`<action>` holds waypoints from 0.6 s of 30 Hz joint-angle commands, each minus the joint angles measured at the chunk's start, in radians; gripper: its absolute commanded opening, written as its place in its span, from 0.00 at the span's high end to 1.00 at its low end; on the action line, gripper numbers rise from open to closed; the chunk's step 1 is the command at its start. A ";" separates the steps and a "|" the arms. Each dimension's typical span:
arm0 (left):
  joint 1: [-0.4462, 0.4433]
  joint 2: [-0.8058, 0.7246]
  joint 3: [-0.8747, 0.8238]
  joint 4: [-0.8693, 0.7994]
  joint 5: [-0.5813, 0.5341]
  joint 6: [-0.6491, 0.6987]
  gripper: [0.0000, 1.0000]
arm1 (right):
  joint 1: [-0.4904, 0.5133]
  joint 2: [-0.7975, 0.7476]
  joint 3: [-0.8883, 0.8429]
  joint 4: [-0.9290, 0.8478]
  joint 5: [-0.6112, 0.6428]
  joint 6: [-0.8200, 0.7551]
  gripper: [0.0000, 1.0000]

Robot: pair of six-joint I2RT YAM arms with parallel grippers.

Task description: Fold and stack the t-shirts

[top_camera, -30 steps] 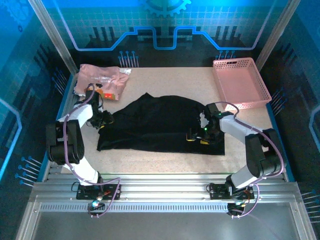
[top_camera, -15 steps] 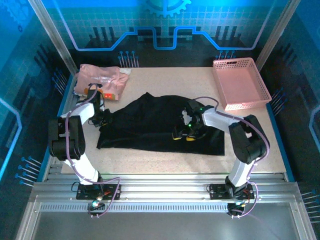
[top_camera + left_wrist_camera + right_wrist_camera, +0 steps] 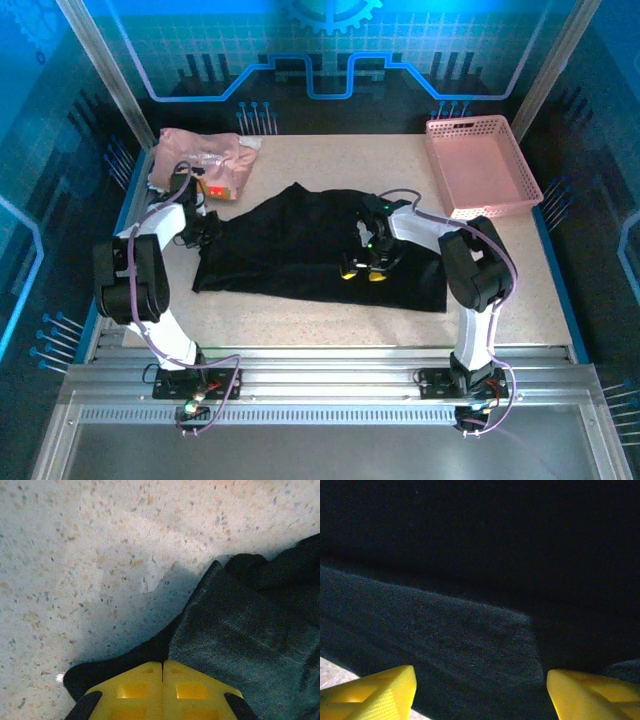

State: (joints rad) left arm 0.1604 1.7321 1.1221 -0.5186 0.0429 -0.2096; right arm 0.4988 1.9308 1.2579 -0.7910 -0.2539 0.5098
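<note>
Black t-shirt cloth lay under both sets of fingers. The left gripper had its yellow fingers pressed together on the shirt's left edge, while the right gripper hung spread wide over the shirt's middle, holding nothing. One t-shirt was there: the black one lay spread across the centre of the speckled beige table, and a pink printed plastic bag lay crumpled at the far left corner. One pink mesh basket sat at the far right. Blue grid-patterned panels walled the table.
</note>
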 commanded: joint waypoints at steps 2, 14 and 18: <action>0.032 -0.041 0.039 -0.011 0.036 0.024 1.00 | 0.026 0.110 -0.032 -0.082 0.116 0.017 0.27; 0.060 0.044 0.135 -0.018 0.057 0.021 0.94 | 0.029 0.141 -0.017 -0.122 0.164 0.007 0.29; 0.068 0.066 0.184 -0.019 0.098 0.008 0.90 | 0.030 0.153 -0.015 -0.126 0.168 0.003 0.29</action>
State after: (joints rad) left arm 0.2024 1.7790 1.2510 -0.5449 0.1219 -0.2035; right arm 0.5190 1.9732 1.3094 -0.8570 -0.1970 0.5198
